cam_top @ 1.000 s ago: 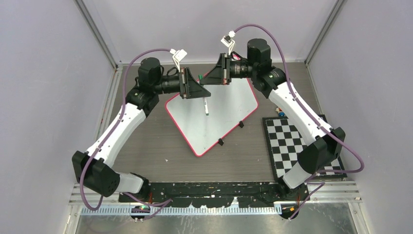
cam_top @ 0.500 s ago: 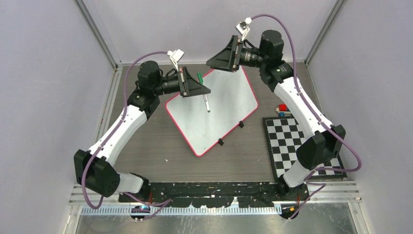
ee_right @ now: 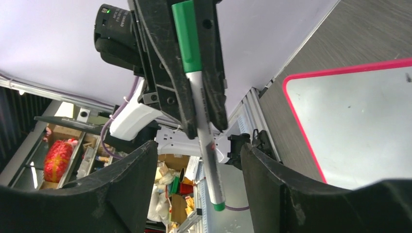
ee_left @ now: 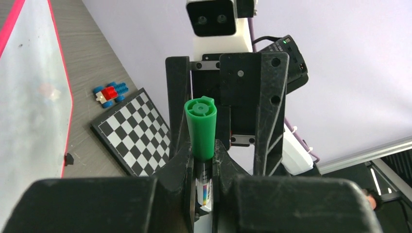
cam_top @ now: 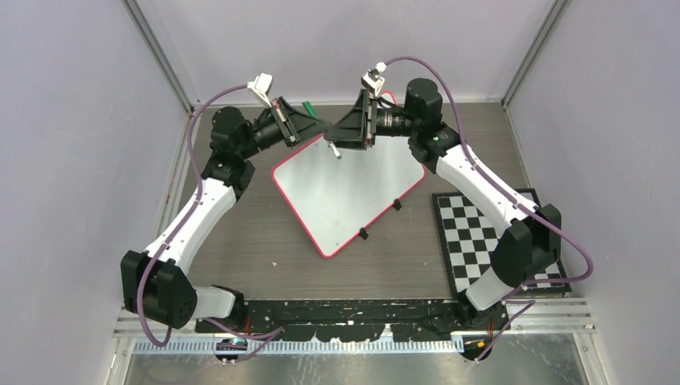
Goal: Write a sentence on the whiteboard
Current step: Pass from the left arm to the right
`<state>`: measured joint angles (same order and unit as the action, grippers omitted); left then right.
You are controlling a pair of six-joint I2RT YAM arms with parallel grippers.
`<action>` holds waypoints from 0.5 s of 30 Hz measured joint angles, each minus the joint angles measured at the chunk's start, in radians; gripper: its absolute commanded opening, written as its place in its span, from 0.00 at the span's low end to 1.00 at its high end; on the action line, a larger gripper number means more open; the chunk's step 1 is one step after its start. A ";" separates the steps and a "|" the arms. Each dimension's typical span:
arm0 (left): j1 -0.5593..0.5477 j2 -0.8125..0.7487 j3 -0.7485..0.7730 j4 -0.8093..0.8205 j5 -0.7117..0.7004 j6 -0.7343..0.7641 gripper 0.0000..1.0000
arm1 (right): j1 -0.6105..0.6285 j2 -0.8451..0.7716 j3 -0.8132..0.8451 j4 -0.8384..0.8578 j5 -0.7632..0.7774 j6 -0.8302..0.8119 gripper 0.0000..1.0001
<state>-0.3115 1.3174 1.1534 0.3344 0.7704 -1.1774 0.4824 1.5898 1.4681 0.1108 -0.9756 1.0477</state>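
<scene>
The whiteboard (cam_top: 345, 192), white with a pink-red rim, lies tilted in the middle of the table; it also shows in the left wrist view (ee_left: 29, 97) and the right wrist view (ee_right: 359, 121). No sentence shows on it. My left gripper (cam_top: 314, 128) is raised over the board's far left edge and shut on a marker (ee_left: 201, 128) with a green cap and a white barrel (ee_right: 201, 126). My right gripper (ee_right: 197, 150) faces it, open, its jaws on either side of the barrel's free end without touching. From above, the two grippers (cam_top: 341, 138) meet tip to tip.
A black-and-white checkerboard mat (cam_top: 489, 241) lies right of the board under the right arm. A small red and blue brick toy (ee_left: 109, 92) sits by the mat's far corner. Two black clips (cam_top: 396, 204) stand on the board's lower right edge. Enclosure walls stand close behind.
The right gripper opened, swung up and away, then came back to the marker's free end. The left arm lifted the marker from hanging over the board to a tilt toward the right gripper.
</scene>
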 measured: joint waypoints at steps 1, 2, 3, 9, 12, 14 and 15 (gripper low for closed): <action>0.000 0.000 -0.006 0.011 -0.003 -0.009 0.00 | 0.007 0.000 0.002 -0.003 0.000 -0.005 0.63; 0.000 0.000 -0.012 0.020 -0.008 -0.020 0.00 | 0.012 0.000 0.005 -0.006 0.000 -0.007 0.61; 0.000 0.000 -0.018 0.029 -0.012 -0.029 0.00 | 0.020 0.000 0.010 -0.009 0.000 -0.010 0.60; 0.018 0.000 -0.027 0.078 -0.026 -0.087 0.00 | 0.040 0.000 0.023 -0.015 -0.004 -0.034 0.43; 0.019 0.000 -0.036 0.103 -0.028 -0.108 0.00 | 0.040 0.000 0.023 -0.036 -0.006 -0.060 0.19; 0.019 -0.002 -0.044 0.124 -0.027 -0.125 0.03 | 0.040 0.000 0.024 -0.061 -0.002 -0.084 0.01; 0.018 -0.005 -0.049 0.125 -0.028 -0.132 0.14 | 0.040 0.001 0.027 -0.076 -0.008 -0.101 0.00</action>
<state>-0.2932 1.3125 1.1042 0.4591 0.7422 -1.3098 0.5228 1.5906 1.4948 0.0353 -0.9833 0.9463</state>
